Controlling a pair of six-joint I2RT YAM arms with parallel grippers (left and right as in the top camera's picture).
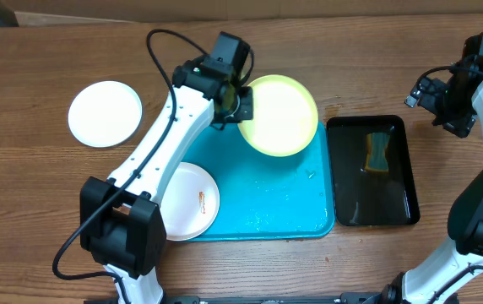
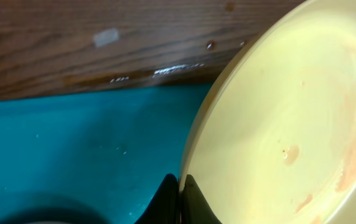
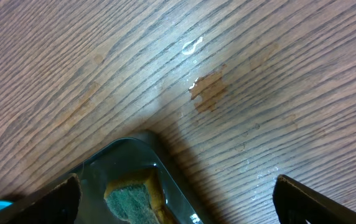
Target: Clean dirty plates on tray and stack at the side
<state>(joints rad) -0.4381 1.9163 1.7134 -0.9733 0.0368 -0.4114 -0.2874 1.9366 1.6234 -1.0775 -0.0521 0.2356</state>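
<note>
Yellow plate [image 1: 282, 114]: one, round, glossy, at the blue plastic tray's [image 1: 275, 203] far edge.
White plates [image 1: 105, 113], [image 1: 192, 201]: two; one left of the tray, one smeared at its near-left corner.
Left gripper [image 1: 240, 103]: clamped the yellow plate's rim.
Right gripper [image 1: 442, 103]: stood wide open, empty.

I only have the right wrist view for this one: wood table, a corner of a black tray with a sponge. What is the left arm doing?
Observer: The left gripper is shut on the rim of the lime-green plate, at the far edge of the turquoise tray.
Operator: Is that plate clean?
Observer: No. The left wrist view shows orange smears across its face.
Operator: Where are the other plates?
Observer: One white plate lies on the table left of the tray. A second white plate, with a red smear, sits at the tray's near left corner, partly hidden by the arm.
</note>
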